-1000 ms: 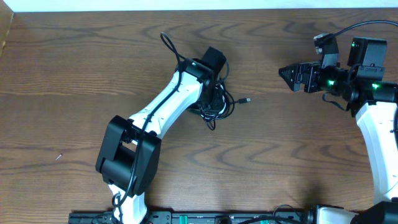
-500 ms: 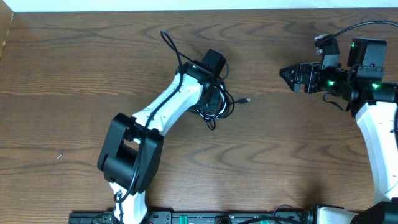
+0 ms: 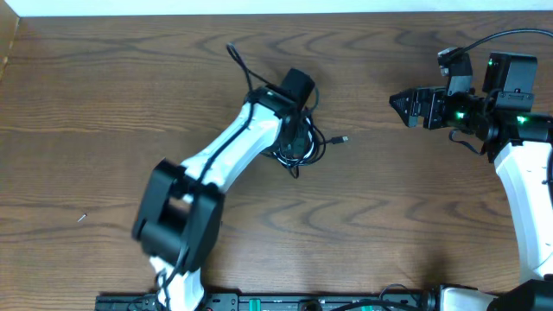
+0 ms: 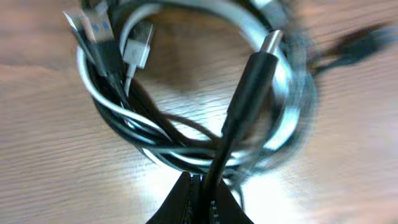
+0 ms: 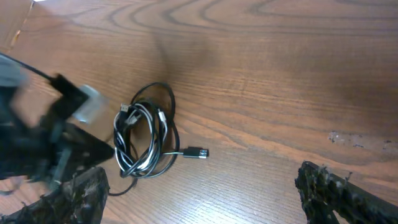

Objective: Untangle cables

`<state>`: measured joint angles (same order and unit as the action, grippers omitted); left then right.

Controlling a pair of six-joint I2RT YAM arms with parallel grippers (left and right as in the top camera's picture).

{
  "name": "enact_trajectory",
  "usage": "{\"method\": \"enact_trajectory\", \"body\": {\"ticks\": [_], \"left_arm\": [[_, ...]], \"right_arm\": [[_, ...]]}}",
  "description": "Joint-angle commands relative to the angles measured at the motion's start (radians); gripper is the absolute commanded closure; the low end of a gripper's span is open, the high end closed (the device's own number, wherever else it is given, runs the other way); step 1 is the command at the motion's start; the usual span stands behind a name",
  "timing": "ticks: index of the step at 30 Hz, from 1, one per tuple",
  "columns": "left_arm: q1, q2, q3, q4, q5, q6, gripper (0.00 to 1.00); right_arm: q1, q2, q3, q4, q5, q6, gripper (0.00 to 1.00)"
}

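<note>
- Overhead: the left arm (image 3: pixel 233 147) reaches from the near edge up to mid-table (image 3: pixel 104 104), and the left gripper (image 3: pixel 294 130) sits right on top of the bundle (image 3: pixel 304 155).
- The bundle is a small dark coil just right of the table's middle, partly hidden under that wrist. One plug (image 3: pixel 344 138) pokes out to its right, lying flat on the wood.
- The right gripper (image 3: pixel 396 101) hangs at the far right, pointing left, well apart from the bundle.
- Left wrist: a close look now. The black cable (image 4: pixel 242 99) and white cable (image 4: pixel 138 51) loop round together in one ring on the table, strands crossing at the bottom.
- The black cable's plug stands out at upper right, and its cord runs straight down into the left gripper's tips.
- Those fingers (image 4: pixel 180 202) are pressed together, pinching the black cable where it crosses the bottom of the coil.
- The right side of the ring is blurred.
- Right wrist: the bundle lies left of centre, with the loose plug just to its right.
- The left arm shows as a dark blur at the left edge, touching the coil.
- The right gripper's fingers (image 5: pixel 333 186) stand far apart at the bottom corners, with only bare wood between them.
</note>
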<state>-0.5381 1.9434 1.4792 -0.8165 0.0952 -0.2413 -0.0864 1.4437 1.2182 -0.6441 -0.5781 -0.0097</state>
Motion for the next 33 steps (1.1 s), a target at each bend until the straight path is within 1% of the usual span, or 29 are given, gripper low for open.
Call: {"method": "enact_trajectory", "body": {"ticks": [1, 5, 9, 12, 13, 14, 15, 16, 17, 18, 21, 23, 27, 33], "left_arm": [[-0.038, -0.119, -0.001, 0.006, 0.002, 0.029, 0.93], [-0.103, -0.116, -0.005, 0.003, 0.003, 0.029, 0.93], [-0.184, -0.072, -0.006, 0.008, 0.050, 0.031, 0.92], [-0.237, -0.030, -0.006, 0.008, 0.050, 0.031, 0.92], [-0.251, -0.015, -0.006, 0.007, 0.050, 0.031, 0.89], [-0.264, -0.001, -0.006, 0.006, 0.051, 0.031, 0.77], [-0.274, 0.013, -0.005, 0.004, 0.051, 0.031, 0.55], [-0.283, 0.022, -0.006, 0.003, 0.050, 0.031, 0.42], [-0.288, 0.026, -0.005, 0.003, 0.050, 0.031, 0.35], [-0.288, 0.026, -0.005, 0.003, 0.050, 0.032, 0.30], [-0.283, 0.019, -0.003, 0.004, 0.050, 0.045, 0.28], [-0.277, 0.015, 0.004, 0.003, 0.050, 0.067, 0.27], [-0.265, -0.015, 0.032, -0.026, 0.047, 0.069, 0.27], [-0.241, -0.141, 0.045, -0.033, 0.019, 0.069, 0.27]], "right_arm": [[0.006, -0.001, 0.016, -0.003, 0.004, -0.006, 0.06], [0.006, -0.001, 0.016, -0.004, 0.004, -0.006, 0.07], [0.006, -0.001, 0.016, -0.005, 0.004, -0.006, 0.06], [0.006, -0.001, 0.016, -0.009, 0.004, -0.006, 0.06], [0.006, -0.001, 0.016, -0.011, 0.004, -0.006, 0.06], [0.006, -0.001, 0.016, -0.013, 0.004, -0.006, 0.06], [0.006, -0.001, 0.016, -0.015, 0.004, -0.006, 0.06], [0.006, -0.001, 0.016, -0.019, 0.004, -0.006, 0.06], [0.006, -0.001, 0.016, -0.020, 0.004, -0.006, 0.06], [0.006, -0.001, 0.016, -0.023, 0.004, -0.006, 0.06], [0.006, -0.001, 0.016, -0.025, 0.004, -0.006, 0.06], [0.006, -0.001, 0.016, -0.024, 0.004, -0.006, 0.05], [0.006, -0.001, 0.016, -0.023, 0.004, -0.006, 0.05], [0.006, -0.001, 0.016, -0.022, 0.005, -0.006, 0.04]]}}
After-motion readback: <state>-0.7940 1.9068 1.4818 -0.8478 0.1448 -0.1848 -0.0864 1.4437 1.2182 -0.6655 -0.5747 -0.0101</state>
